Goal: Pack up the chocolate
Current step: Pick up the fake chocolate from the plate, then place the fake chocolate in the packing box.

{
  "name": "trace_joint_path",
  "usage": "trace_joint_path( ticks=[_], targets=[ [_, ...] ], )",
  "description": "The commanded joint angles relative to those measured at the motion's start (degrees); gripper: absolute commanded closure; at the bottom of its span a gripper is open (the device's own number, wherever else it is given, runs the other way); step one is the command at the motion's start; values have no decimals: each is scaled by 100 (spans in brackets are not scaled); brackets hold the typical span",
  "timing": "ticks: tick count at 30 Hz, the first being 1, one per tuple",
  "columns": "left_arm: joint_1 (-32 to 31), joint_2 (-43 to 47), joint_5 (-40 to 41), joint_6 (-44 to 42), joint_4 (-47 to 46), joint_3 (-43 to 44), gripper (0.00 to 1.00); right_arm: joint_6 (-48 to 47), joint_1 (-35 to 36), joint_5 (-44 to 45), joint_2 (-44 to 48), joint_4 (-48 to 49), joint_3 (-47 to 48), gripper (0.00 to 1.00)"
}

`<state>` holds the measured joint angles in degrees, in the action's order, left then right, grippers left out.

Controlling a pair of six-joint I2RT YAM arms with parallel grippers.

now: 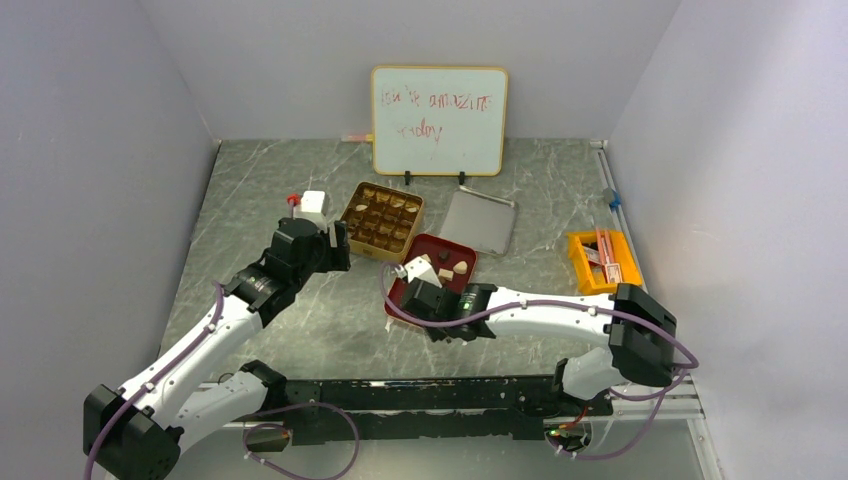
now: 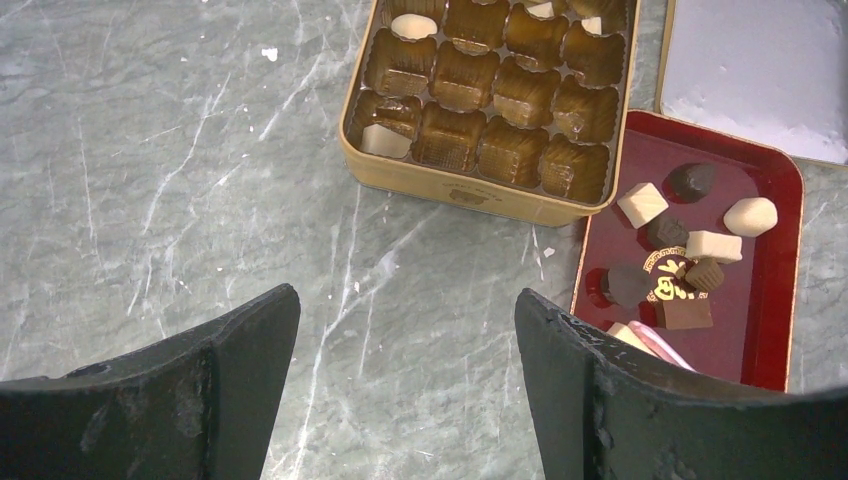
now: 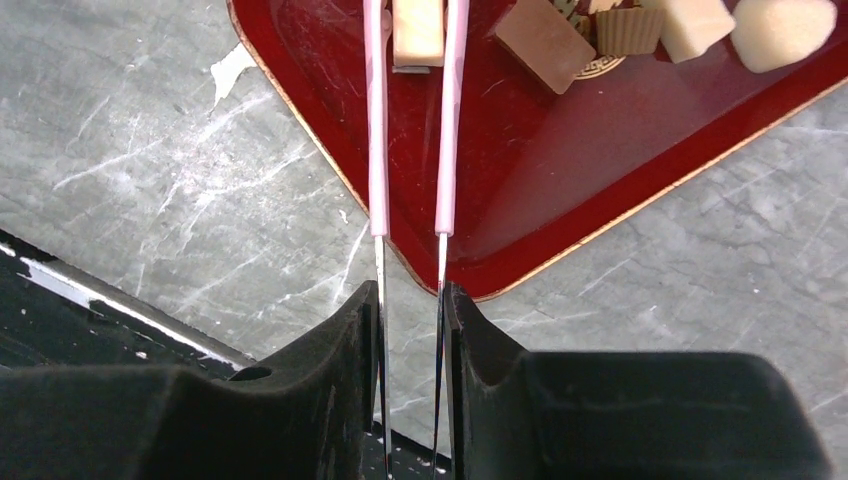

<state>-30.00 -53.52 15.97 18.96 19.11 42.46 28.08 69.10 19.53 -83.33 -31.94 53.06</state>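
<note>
My left pincer (image 2: 408, 310) is hanging wide open, empty, near the gold tin (image 2: 470, 190). My right pincer (image 3: 410, 295) is clamping pink tweezers (image 3: 377, 120), tips straddling 1 cream chocolate (image 3: 418, 30) in the red tray (image 3: 560, 190); I'm judging a looser grip comes next.

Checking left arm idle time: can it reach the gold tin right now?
Probably yes. The open left hand hovers just short of the tin, with only bare table between them.

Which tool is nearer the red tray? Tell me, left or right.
Right. The right tool sits at the red tray's near edge, pink tweezers reaching over it; the left tool hovers farther left, by the gold tin.
</note>
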Motion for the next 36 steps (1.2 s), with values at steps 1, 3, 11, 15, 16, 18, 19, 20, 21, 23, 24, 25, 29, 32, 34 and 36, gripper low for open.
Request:
trace_joint_path(
  ticks=[1,3,11,15,16,18,19,20,21,23,24,25,29,32,34,36],
  targets=[
    [-23,91,99,48,-202,104,17,-45,22,332,308,-243,475,100],
    [-17,108,113,55,-206,109,17,-62,18,356,323,-311,611,100],
    [-24,197,156,73,-191,127,17,-78,22,421,400,-556,1086,100],
    [-23,193,186,51,-189,153,17,-200,22,578,277,-738,1577,100],
    [-23,197,187,47,-181,157,17,-250,13,627,220,-759,1705,100],
    [-24,205,200,38,-184,158,17,-330,-25,686,82,-794,1964,100],
    [-21,214,206,38,-188,158,17,-379,-51,699,7,-796,2084,100],
    [-23,227,210,25,-189,151,17,-430,-101,695,-59,-767,2192,100],
    [-24,235,214,18,-189,149,17,-487,-165,693,-152,-749,2294,100],
    [-24,256,237,5,-182,148,16,-607,-340,672,-334,-712,2549,100],
    [-24,266,239,-4,-173,144,16,-670,-452,648,-489,-698,2673,100],
    [-24,285,250,-6,-171,139,16,-728,-589,611,-605,-668,2794,100],
    [-24,350,256,-23,-163,108,16,-996,-1233,363,-1098,-445,3291,100],
    [-24,376,241,-40,-154,92,16,-1232,-1529,264,-1617,-359,3804,100],
    [-24,383,236,-50,-159,87,16,-1358,-1644,193,-1981,-357,4216,100],
    [-24,387,225,-59,-160,87,16,-1458,-1735,145,-2314,-351,4577,100]
  ],
)
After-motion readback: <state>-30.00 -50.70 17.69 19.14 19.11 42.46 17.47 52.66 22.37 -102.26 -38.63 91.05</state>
